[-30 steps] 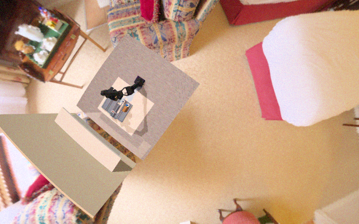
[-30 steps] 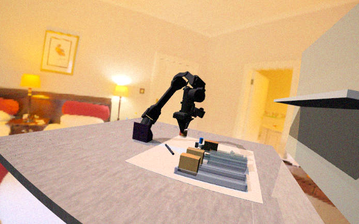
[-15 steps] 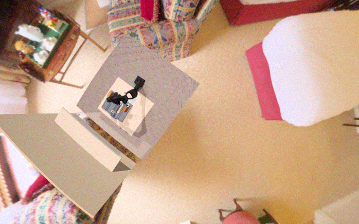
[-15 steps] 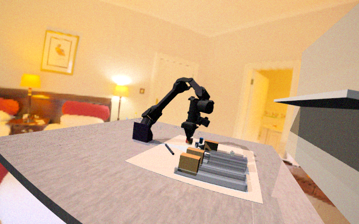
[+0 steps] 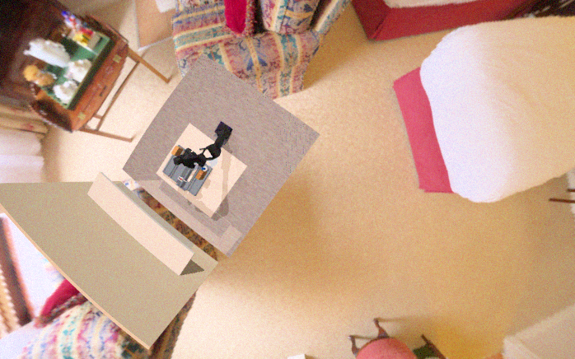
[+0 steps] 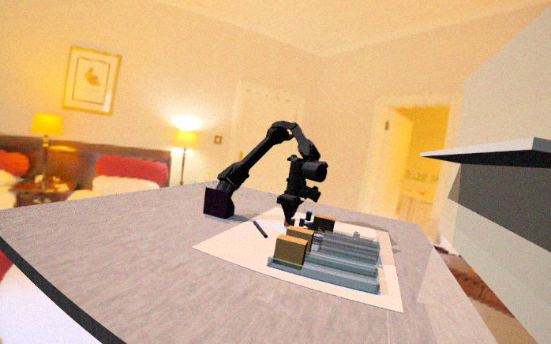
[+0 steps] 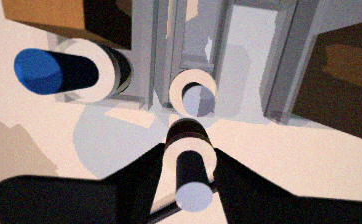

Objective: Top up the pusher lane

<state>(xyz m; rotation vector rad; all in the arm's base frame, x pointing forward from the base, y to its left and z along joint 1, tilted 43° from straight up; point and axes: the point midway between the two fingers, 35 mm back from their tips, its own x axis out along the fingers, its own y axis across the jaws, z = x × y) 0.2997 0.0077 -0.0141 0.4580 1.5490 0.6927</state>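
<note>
My gripper (image 7: 188, 150) (image 6: 288, 220) is shut on a jar (image 7: 191, 172) with a cream shoulder, dark neck, pale lavender cap and dark red body. It is upright, low over the mat just outside the front of the lanes; its exact height is unclear. Directly ahead in the wrist view, a jar (image 7: 199, 101) with the same cream shoulder and lavender cap stands at the front of the sprung lane (image 7: 174, 55). The pusher plate (image 7: 196, 65) shows behind it. The held jar hides part of the lane's front; whether the two jars touch cannot be told.
A blue-capped jar (image 7: 39, 71) (image 6: 308, 215) stands in the lane to the left in the wrist view. Brown boxes (image 7: 43, 15) (image 7: 338, 82) (image 6: 290, 249) stand in lanes on both sides. A dark rod (image 6: 260, 229) lies on the pale mat (image 6: 230, 249).
</note>
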